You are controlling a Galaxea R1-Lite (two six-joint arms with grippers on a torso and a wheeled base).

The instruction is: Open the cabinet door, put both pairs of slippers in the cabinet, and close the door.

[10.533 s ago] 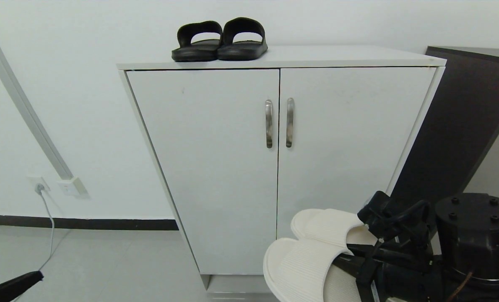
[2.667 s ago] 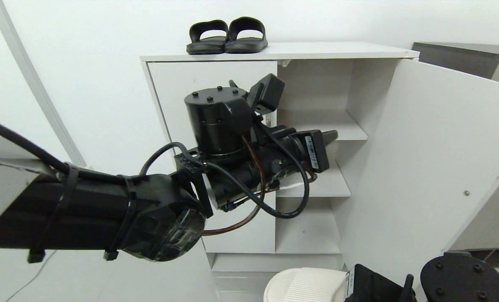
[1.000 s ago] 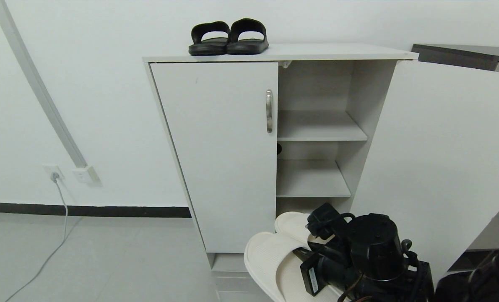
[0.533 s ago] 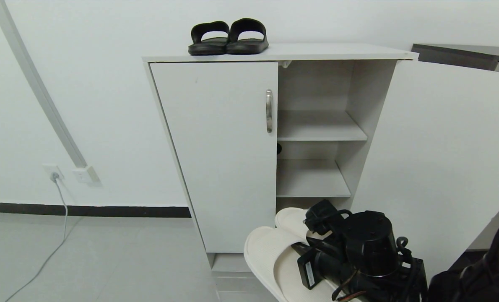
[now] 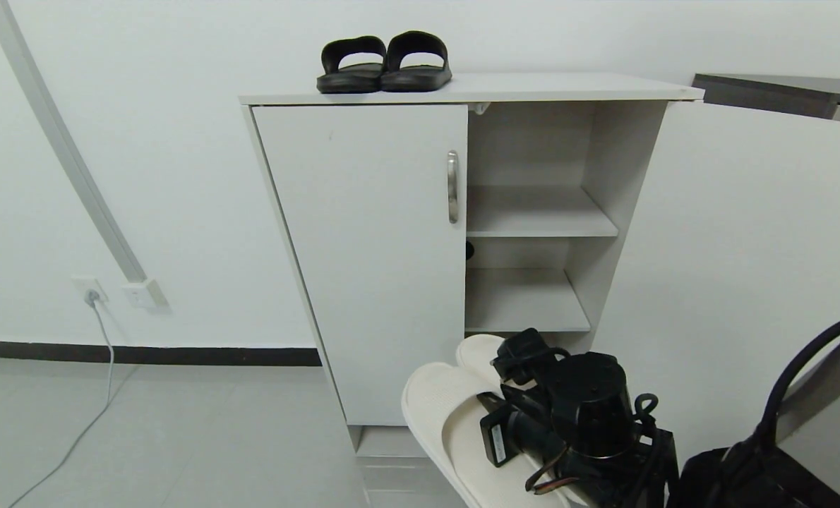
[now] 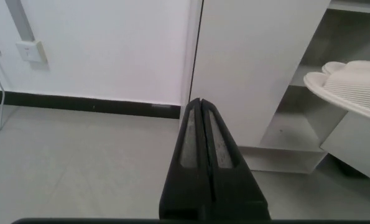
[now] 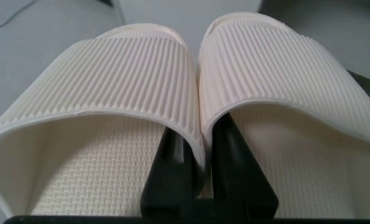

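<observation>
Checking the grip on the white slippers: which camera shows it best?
The right wrist view: the right gripper clamps its jaws on the white slippers at their adjoining strap edges. In the head view the right arm hides the grip; the left wrist view catches their toe ends.

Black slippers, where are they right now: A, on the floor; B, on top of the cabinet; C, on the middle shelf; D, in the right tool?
B: the black slippers sit side by side on the cabinet top.
</observation>
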